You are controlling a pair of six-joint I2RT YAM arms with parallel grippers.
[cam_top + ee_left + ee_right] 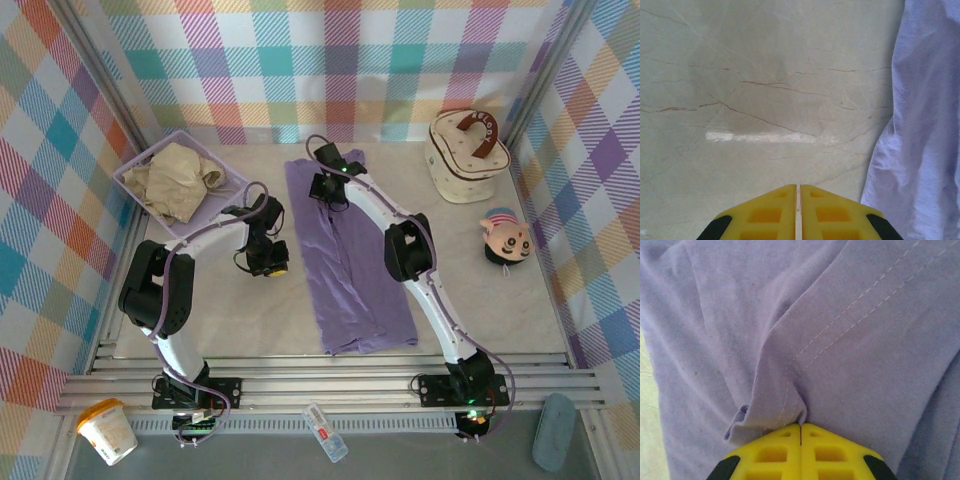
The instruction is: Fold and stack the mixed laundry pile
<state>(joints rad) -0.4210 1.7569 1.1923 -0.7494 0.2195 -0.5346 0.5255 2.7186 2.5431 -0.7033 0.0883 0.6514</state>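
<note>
Grips shirt (850, 340) fold with right pincer (800, 426); holds left pincer (798, 186) closed, empty, over tabletop (740, 75) beside shirt.

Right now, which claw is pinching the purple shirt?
The right claw, shut on a stitched fold of the purple T-shirt; the left claw is shut on nothing, over bare table.
</note>
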